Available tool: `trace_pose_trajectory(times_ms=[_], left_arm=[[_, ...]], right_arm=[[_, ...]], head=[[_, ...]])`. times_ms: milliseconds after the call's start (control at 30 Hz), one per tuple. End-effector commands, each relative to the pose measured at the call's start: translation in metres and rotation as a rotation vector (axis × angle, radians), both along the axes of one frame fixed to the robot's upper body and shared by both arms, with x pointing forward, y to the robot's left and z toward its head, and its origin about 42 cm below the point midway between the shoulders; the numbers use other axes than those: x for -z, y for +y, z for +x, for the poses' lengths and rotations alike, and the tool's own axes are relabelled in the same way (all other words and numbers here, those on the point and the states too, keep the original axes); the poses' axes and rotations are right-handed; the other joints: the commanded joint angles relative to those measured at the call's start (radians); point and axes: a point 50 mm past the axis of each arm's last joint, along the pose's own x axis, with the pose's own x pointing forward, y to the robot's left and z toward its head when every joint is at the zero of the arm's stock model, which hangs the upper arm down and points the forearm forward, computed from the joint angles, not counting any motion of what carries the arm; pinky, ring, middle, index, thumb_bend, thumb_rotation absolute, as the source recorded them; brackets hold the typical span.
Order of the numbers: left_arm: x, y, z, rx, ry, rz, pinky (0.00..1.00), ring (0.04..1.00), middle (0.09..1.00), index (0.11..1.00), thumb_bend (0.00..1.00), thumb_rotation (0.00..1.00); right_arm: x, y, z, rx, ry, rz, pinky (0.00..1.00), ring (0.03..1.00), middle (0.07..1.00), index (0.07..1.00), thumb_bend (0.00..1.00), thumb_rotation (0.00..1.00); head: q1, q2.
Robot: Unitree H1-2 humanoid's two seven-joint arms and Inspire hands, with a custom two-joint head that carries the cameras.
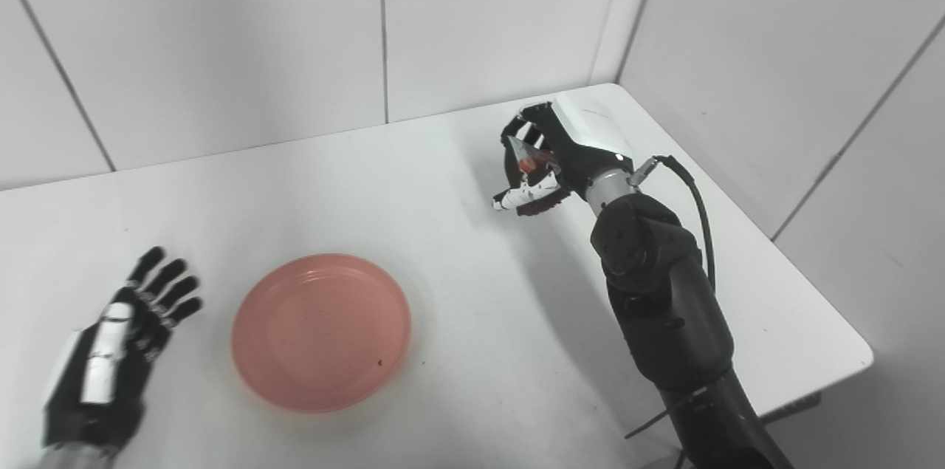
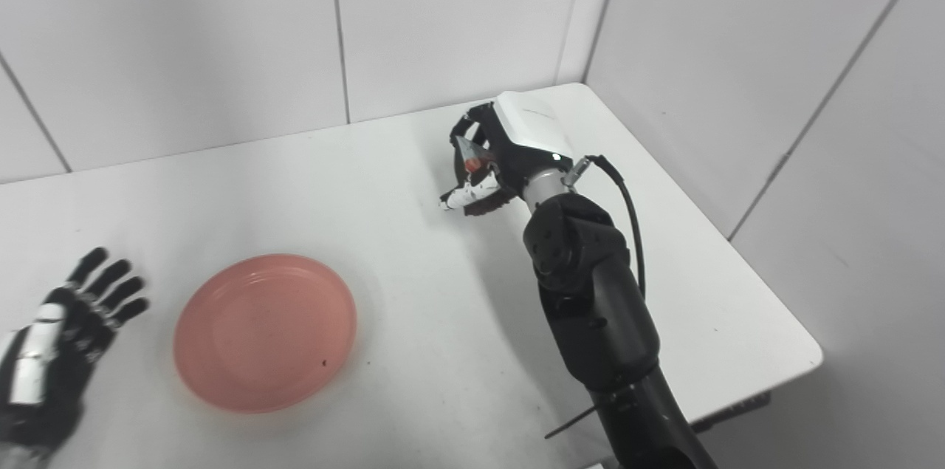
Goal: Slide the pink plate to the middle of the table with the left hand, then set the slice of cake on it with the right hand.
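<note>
Fingers point(image 1: 520, 131) of the right hand point(image 1: 543, 159) clamped on the one slice of cake point(image 1: 528, 159), above the far right of the white table point(image 1: 458, 292). Left hand point(image 1: 122, 340) spread, empty, beside the single pink plate point(image 1: 321, 331). White panelled walls point(image 1: 221, 33) form a corner.

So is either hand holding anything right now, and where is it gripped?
The right hand holds the slice of cake, its fingers wrapped around the slice's sides. The left hand is open and empty.

Plate flat, cake slice held.
The empty pink plate point(image 1: 321, 332) lies on the bench; the cake slice point(image 1: 528, 159), red-topped and tilted, sits within the right hand point(image 1: 550, 159).
</note>
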Motion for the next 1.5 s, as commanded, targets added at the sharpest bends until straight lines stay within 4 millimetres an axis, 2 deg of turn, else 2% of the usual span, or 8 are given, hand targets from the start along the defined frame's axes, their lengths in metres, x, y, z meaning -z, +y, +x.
trace_pose_trajectory(times_ms=[0, 200, 367, 667, 1000, 1300, 1367, 1467], left_arm=[[0.024, -0.009, -0.013, -0.017, 0.145, 0.035, 0.87, 0.905, 0.923, 0.916, 0.43, 0.96], [0.017, -0.047, -0.013, -0.029, 0.155, 0.041, 0.89, 0.918, 0.931, 0.917, 0.40, 1.00], [0.012, -0.069, -0.010, -0.031, 0.151, 0.051, 0.90, 0.921, 0.933, 0.919, 0.38, 1.00], [0.005, -0.093, -0.004, -0.008, 0.130, 0.074, 0.90, 0.919, 0.946, 0.934, 0.38, 1.00], [0.000, -0.096, -0.006, 0.003, 0.116, 0.077, 0.88, 0.901, 0.927, 0.920, 0.40, 1.00], [0.006, -0.077, -0.008, -0.014, 0.135, 0.083, 0.88, 0.912, 0.944, 0.939, 0.37, 1.00], [0.008, -0.071, -0.008, -0.016, 0.141, 0.075, 0.89, 0.919, 0.949, 0.938, 0.37, 1.00], [0.010, -0.063, -0.008, -0.019, 0.145, 0.065, 0.90, 0.926, 0.950, 0.931, 0.38, 1.00]], right_arm=[[-0.024, 0.017, 0.002, -0.071, -0.076, -0.011, 0.31, 0.404, 0.439, 0.539, 0.52, 0.00], [-0.025, 0.060, 0.013, -0.261, -0.060, -0.017, 0.30, 0.383, 0.429, 0.544, 0.52, 0.00], [-0.022, 0.098, 0.018, -0.374, -0.036, -0.019, 0.28, 0.365, 0.430, 0.544, 0.52, 0.00], [-0.003, 0.134, 0.018, -0.485, 0.027, -0.014, 0.28, 0.367, 0.439, 0.536, 0.52, 0.00], [0.013, 0.158, 0.014, -0.551, 0.060, -0.021, 0.27, 0.351, 0.423, 0.532, 0.52, 0.00], [0.011, 0.146, 0.013, -0.494, -0.012, 0.010, 0.26, 0.349, 0.418, 0.531, 0.52, 0.00], [0.008, 0.139, 0.012, -0.478, -0.047, 0.011, 0.31, 0.419, 0.449, 0.526, 0.52, 0.00], [0.001, 0.124, 0.007, -0.466, -0.072, -0.012, 0.44, 0.578, 0.654, 0.692, 0.73, 0.14]], head=[[0.002, -0.001], [0.189, 0.015], [0.255, 0.027], [0.332, 0.049], [0.298, 0.056], [0.140, 0.036], [0.092, 0.029], [0.063, 0.025]])
